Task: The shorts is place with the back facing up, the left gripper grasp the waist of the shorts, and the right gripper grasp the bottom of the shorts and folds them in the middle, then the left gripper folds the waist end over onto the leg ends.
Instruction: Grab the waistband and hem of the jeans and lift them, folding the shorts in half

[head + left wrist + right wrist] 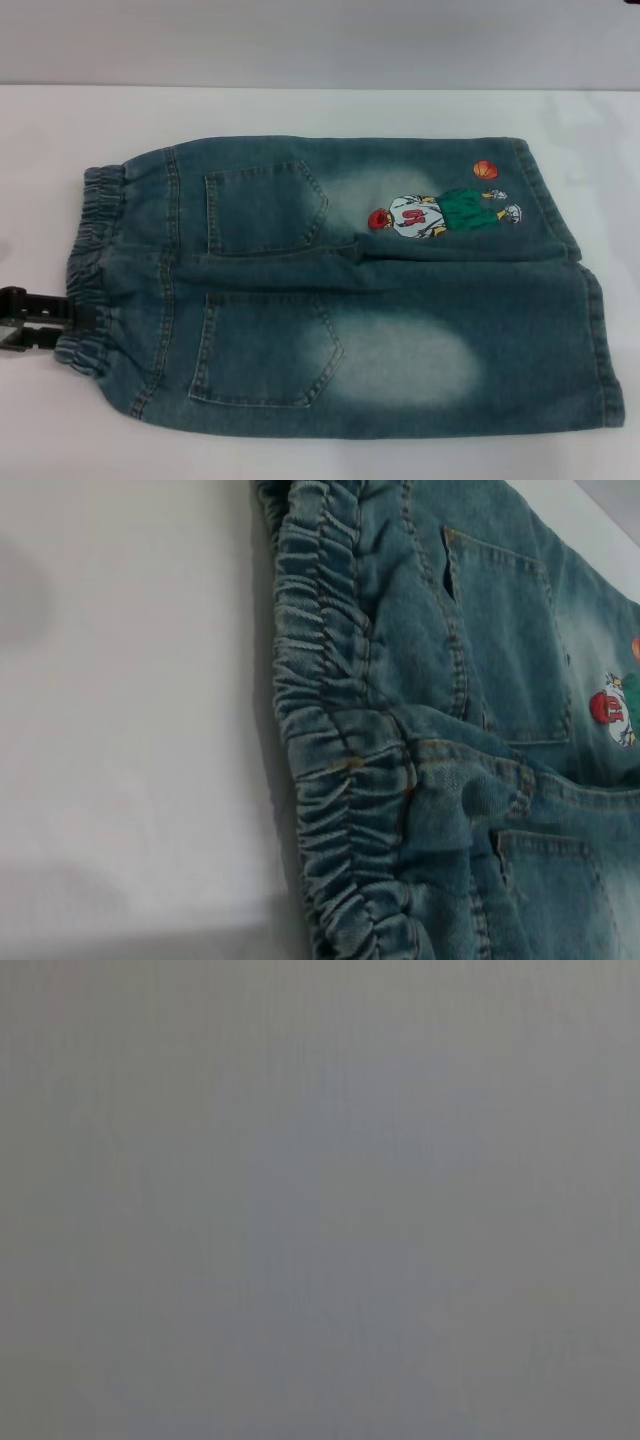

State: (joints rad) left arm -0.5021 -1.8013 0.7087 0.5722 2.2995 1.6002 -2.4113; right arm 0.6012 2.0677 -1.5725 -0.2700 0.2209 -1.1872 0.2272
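The left gripper (45, 318), jaws part open, touches the waistband (92, 270); a shallow grip risks slipping off the shorts (350, 290).

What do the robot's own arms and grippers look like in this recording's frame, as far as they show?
Only the left gripper shows, in the head view: black, angular, with slim straight fingers, at the waistband of the denim shorts on the white table. No wrist, cable or markings are visible. The right gripper appears in no view; its wrist camera shows only plain grey.
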